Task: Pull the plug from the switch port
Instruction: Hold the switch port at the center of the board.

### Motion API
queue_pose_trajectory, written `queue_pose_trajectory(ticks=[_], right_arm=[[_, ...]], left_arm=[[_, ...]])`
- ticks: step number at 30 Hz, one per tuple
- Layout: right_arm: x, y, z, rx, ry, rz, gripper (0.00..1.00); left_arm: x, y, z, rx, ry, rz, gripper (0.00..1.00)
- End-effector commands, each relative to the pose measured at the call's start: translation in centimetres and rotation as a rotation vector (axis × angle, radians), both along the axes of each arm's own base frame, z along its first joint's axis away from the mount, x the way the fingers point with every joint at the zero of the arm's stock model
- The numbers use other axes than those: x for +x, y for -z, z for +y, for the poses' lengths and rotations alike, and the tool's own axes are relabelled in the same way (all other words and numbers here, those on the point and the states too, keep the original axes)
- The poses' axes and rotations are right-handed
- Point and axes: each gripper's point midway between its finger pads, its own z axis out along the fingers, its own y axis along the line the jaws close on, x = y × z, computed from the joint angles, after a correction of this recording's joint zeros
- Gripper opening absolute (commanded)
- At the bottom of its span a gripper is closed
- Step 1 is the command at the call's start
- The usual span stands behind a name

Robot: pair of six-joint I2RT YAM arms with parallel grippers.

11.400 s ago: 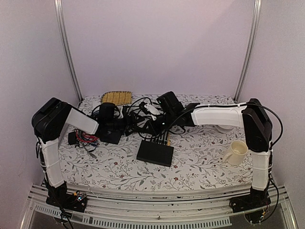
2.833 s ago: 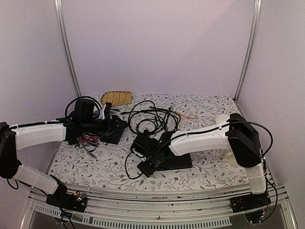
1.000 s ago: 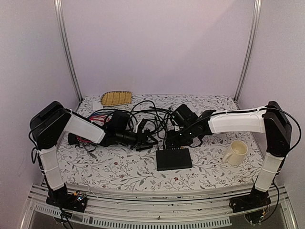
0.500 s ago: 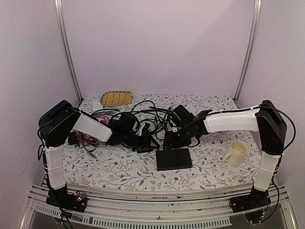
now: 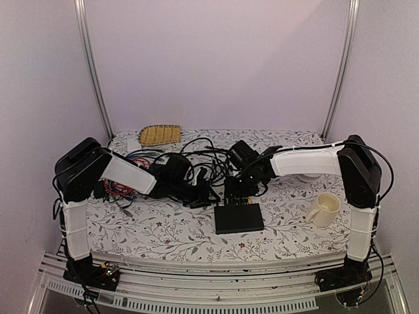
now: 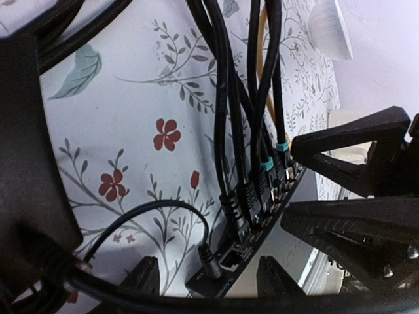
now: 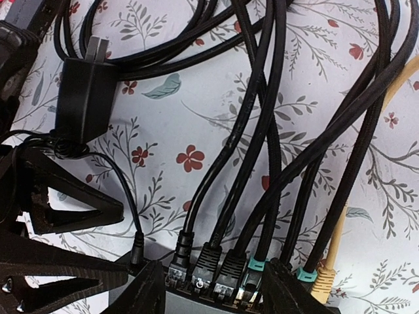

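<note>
The switch (image 5: pixel 239 218) lies flat at the table's middle, its row of ports facing away from me. Several plugs sit in those ports: black ones (image 7: pixel 208 261), teal-booted ones (image 7: pixel 254 271) and a yellow one (image 7: pixel 322 280). My right gripper (image 7: pixel 216 291) is open over the port edge, its fingers (image 7: pixel 147 288) straddling four plugs and touching none. My left gripper (image 6: pixel 209 284) is open at the switch's left end (image 6: pixel 222 278), around a thin round power plug (image 6: pixel 208 258) and an empty port. From above, both grippers (image 5: pixel 204 190) (image 5: pixel 239 188) meet behind the switch.
A tangle of black cables (image 5: pixel 206 150) runs back from the ports. A black power adapter (image 7: pixel 85 98) lies among them. A cream mug (image 5: pixel 324 208) stands to the right, a woven mat (image 5: pixel 160 134) at the back left, and red wires (image 5: pixel 121 190) under the left arm.
The left gripper has slid right toward the switch's end. The right gripper has shifted right over the ports. The switch and cables have moved.
</note>
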Motion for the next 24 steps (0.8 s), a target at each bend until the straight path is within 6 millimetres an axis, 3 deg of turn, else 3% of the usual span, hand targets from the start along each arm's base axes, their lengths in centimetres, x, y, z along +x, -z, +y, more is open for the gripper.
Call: queue_pose_trajectory(ticks=[1,24], right_arm=[[0.8,0.7,-0.8,-0.046,0.014,0.001,0.50],[2.5,3.1,-1.1,-0.116,0.026,0.007,0.35]], left_arm=[[-0.3,1.0,-0.3,0.039,0.005,-0.008,0.53],[-0.5,1.4,-0.2,0.074,0.008,-0.023,0.48]])
